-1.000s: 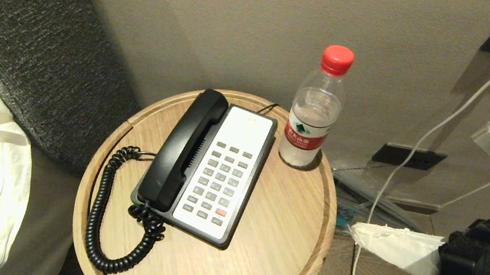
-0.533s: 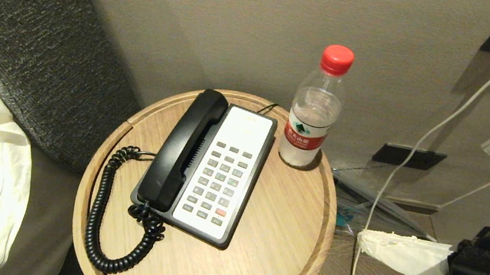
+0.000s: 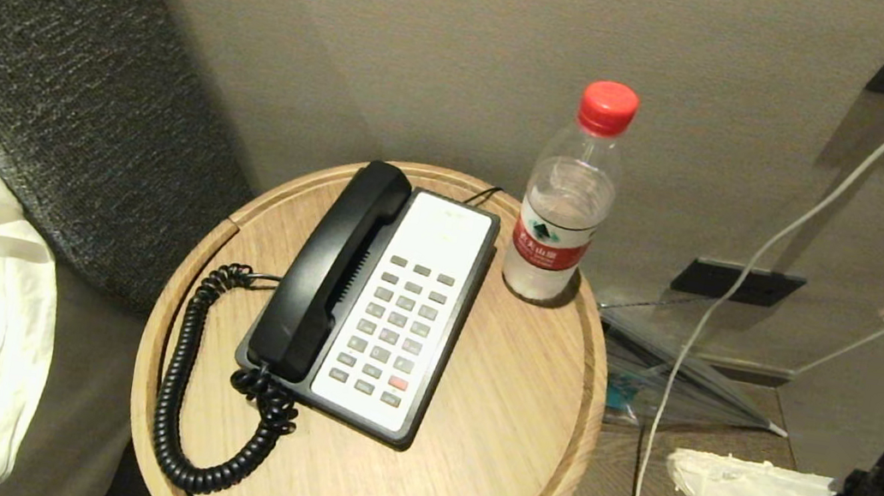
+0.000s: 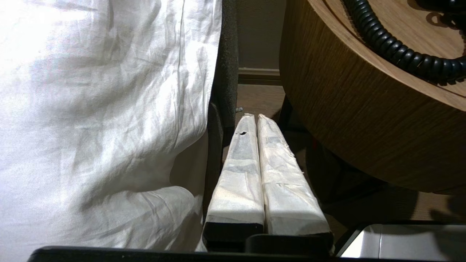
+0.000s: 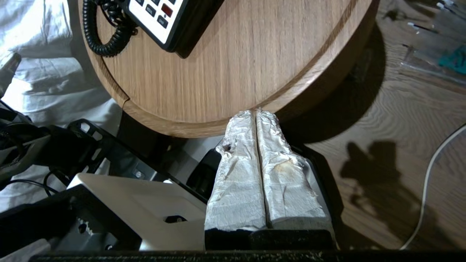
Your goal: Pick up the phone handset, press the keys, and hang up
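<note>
While both arms hang low beside the round wooden table [image 3: 503, 430], I see the phone handset [image 3: 326, 271] lying in its cradle on the left side of the phone base [image 3: 398, 311], its coiled cord [image 3: 185, 385] looping out toward the table's left rim and back to the handset's near end. Just beyond the base's far right corner stands a water bottle [image 3: 564, 213] with a red cap, close to the wall and near the table's far edge. Bare wood lies open to the right of the base and along the near rim.

My right gripper [image 5: 256, 113] is clenched, its two white-wrapped fingers [image 5: 236, 174] pressed together with nothing between them. It sits below and just off the table's near right edge, over wooden floor [image 5: 393, 120]. From the head camera I see it only at the right border, its wrapped tip [image 3: 745, 494] pointing toward the table. A white cable [image 3: 709, 320] runs from a wall plug down across the floor between the gripper and the table.

My left gripper [image 4: 255, 118] is clenched too, empty, parked low in the narrow gap between the white bedsheet [image 4: 102, 109] and the table's curved side wall [image 4: 364, 120]. That gap is tight on both sides.
</note>
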Robot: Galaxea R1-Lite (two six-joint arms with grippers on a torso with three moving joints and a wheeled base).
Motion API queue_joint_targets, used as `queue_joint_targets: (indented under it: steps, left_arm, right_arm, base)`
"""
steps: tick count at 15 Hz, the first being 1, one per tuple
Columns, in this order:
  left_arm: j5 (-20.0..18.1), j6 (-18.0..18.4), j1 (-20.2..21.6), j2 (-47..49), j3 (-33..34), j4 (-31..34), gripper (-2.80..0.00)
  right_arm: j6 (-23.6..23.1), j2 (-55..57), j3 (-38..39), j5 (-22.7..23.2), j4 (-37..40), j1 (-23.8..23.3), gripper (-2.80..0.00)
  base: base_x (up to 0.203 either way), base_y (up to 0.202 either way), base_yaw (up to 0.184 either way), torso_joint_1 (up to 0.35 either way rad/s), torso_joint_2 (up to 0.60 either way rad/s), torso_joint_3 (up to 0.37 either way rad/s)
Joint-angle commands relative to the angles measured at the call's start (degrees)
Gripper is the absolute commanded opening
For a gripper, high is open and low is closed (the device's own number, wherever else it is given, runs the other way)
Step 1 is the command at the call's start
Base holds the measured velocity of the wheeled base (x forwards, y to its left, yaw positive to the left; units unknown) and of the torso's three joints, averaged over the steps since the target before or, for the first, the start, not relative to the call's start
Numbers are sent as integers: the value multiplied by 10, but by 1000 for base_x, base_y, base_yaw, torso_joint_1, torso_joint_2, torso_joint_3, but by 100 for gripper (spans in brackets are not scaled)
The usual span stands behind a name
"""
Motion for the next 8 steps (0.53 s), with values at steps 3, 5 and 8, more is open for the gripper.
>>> queue_joint_targets:
  steps: [3, 5, 8]
  left_arm:
    - [0, 0, 0, -1, 0, 1, -280]
    - [0, 0, 0, -1, 0, 0, -280]
    - [0, 0, 0, -1, 0, 0, -280]
  right_arm:
    - [-1, -14, 14, 0, 0, -1, -280]
    - [-1, -28, 34, 0, 3, -6, -280]
    - [-1, -40, 68, -3, 3, -15, -280]
  base:
    - [0, 0, 0, 0, 0, 0]
    - [0, 0, 0, 0, 0, 0]
    - [0, 0, 0, 0, 0, 0]
